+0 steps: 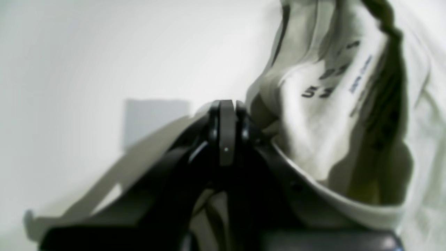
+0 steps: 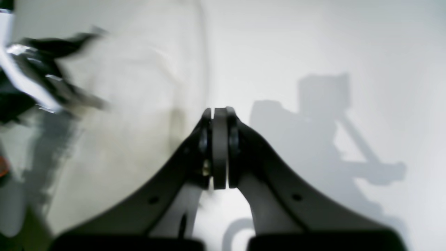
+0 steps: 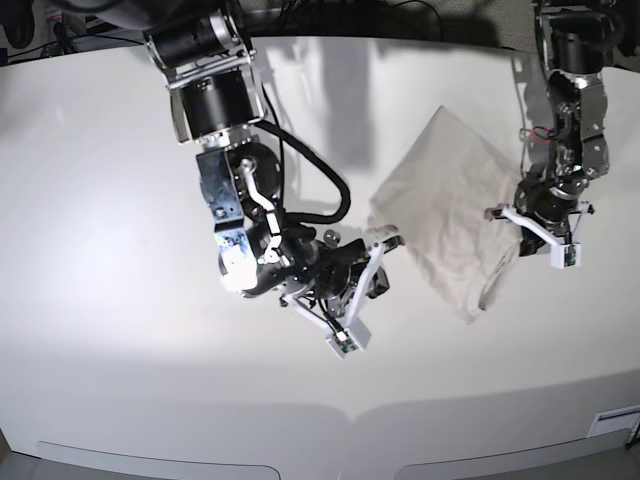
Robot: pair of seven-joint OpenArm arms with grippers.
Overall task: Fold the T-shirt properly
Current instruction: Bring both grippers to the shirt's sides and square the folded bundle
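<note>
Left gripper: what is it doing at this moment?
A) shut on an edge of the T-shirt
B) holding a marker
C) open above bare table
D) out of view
A: the left gripper has its jaws pressed together with T-shirt fabric bunched against them.

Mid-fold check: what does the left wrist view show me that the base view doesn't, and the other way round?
Only the left wrist view: a close look at the left gripper, jaws together on a fold of the T-shirt, and blurred dark print, seemingly a label, inside the raised cloth.

Only the base view: the shirt's whole outline held up between the two grippers, partly raised off the white table, the left gripper at its right edge, and the right gripper at its lower left corner.

Both: the pale shirt, the left gripper and the table.
</note>
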